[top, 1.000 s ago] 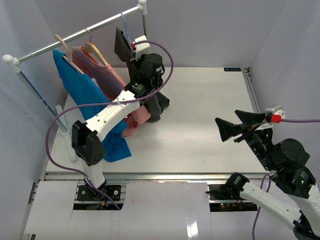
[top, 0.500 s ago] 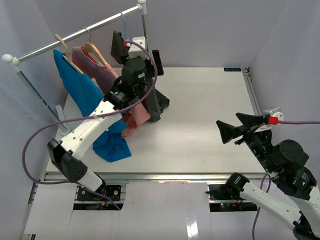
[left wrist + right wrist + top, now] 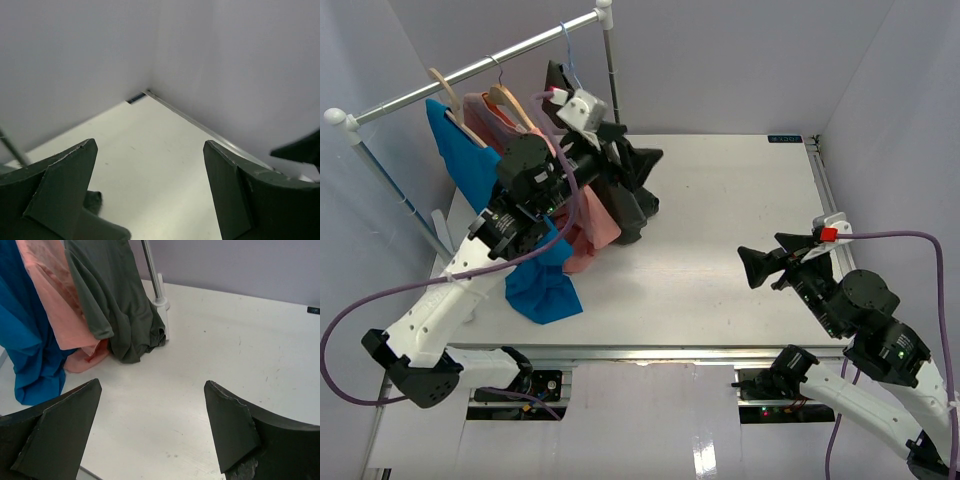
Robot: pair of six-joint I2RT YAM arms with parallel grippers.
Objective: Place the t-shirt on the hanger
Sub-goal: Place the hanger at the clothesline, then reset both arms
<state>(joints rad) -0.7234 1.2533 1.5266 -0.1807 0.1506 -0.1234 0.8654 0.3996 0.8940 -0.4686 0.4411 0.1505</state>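
Observation:
The dark grey t-shirt (image 3: 632, 208) hangs from the rail at the right end of the row, its top (image 3: 556, 78) under the hook of the light-blue hanger (image 3: 568, 45). Its lower end lies bunched on the table. My left gripper (image 3: 634, 150) is open just in front of it, pointing right across the table, with nothing between its fingers (image 3: 150, 145). Far from the rack, my right gripper (image 3: 766, 266) hovers open and empty over the table's right side. The right wrist view looks between its fingers (image 3: 152, 384) at the t-shirt (image 3: 117, 305).
A clothes rail (image 3: 470, 72) on white posts crosses the back left. It carries a salmon-pink garment (image 3: 590, 225) and a bright blue one (image 3: 535, 285) on wooden hangers (image 3: 510, 100). The rail's post and foot (image 3: 161, 302) stand beside the t-shirt. Purple walls enclose the table (image 3: 720, 220).
My left gripper went from shut up by the hanger to wide open; its arm pulled back left and the wrist turned to face right. The right gripper crept slightly left.

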